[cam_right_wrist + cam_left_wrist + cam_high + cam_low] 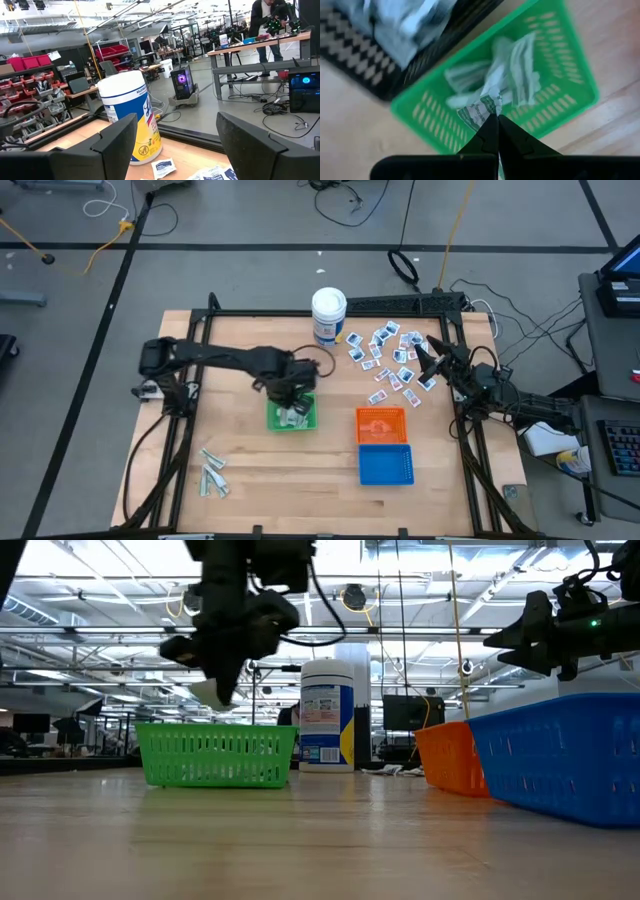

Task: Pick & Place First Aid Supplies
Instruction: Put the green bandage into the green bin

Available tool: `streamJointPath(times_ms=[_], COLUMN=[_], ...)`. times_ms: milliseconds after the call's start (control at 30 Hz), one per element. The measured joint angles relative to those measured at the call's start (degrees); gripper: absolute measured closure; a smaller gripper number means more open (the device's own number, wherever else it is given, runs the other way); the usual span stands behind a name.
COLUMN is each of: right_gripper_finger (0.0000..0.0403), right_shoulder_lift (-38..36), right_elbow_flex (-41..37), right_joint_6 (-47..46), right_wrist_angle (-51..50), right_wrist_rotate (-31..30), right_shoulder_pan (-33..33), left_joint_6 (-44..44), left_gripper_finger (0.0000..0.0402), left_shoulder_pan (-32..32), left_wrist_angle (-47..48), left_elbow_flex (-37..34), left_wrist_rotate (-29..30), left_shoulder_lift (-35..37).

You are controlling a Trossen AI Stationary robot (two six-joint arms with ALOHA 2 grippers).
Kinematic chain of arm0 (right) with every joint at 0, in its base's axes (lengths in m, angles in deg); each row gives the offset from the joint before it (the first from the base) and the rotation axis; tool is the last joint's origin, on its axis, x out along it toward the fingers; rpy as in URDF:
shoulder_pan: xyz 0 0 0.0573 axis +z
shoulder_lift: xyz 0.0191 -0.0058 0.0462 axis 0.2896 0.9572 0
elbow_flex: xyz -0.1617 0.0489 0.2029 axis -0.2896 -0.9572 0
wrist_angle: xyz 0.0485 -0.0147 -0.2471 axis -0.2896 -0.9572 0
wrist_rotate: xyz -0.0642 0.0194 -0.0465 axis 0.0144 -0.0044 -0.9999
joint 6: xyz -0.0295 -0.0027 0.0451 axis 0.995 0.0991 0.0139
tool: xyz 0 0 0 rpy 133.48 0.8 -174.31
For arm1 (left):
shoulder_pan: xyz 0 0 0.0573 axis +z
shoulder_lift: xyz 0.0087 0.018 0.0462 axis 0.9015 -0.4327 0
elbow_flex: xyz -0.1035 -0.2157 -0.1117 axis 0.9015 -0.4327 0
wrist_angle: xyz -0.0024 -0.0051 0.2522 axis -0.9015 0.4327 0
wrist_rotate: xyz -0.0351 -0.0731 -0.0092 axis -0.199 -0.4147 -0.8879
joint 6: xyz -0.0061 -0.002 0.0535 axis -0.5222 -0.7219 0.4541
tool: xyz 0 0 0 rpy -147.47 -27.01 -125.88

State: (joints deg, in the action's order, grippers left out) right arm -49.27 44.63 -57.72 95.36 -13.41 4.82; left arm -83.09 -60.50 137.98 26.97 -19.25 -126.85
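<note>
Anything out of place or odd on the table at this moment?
Nothing damaged or spilled. The one oddity: a few pale strip packets lie alone near the table's front-left corner, far from the scattered white square packets beside the canister.

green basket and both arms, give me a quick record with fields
green basket: on the table's left half, pale strips inside
left gripper: shut on a strip, above the green basket
right gripper: open, over the square packets, holding nothing
canister: upright at the table's far edge
orange basket: touching the blue basket
loose strips: near left corner of the table
</note>
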Motion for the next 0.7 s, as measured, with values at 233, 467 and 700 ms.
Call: streamJointPath(times_ms=[233,467,700], right_gripper_finger=[0.0136,0.0135,0.0136], right_shoulder_lift=[0.0,0.0,0.0], right_elbow_flex=[0.0,0.0,0.0], right_joint_6=[0.0,0.0,0.0], right_wrist_angle=[0.0,0.0,0.0], right_wrist_rotate=[0.0,0.0,0.0], right_shoulder_pan=[0.0,0.0,0.0], left_joint_6=[23.8,39.9,38.2], left_gripper_finger=[0.0402,0.0401,0.0378], left_shoulder_pan=[0.7,-0.7,-0.8], left_wrist_angle=[4.9,4.3,4.5], left_elbow_flex=[7.8,8.4,8.4], left_wrist_rotate=[0.4,1.3,4.7], left_shoulder_lift=[-6.5,-7.8,-7.7])
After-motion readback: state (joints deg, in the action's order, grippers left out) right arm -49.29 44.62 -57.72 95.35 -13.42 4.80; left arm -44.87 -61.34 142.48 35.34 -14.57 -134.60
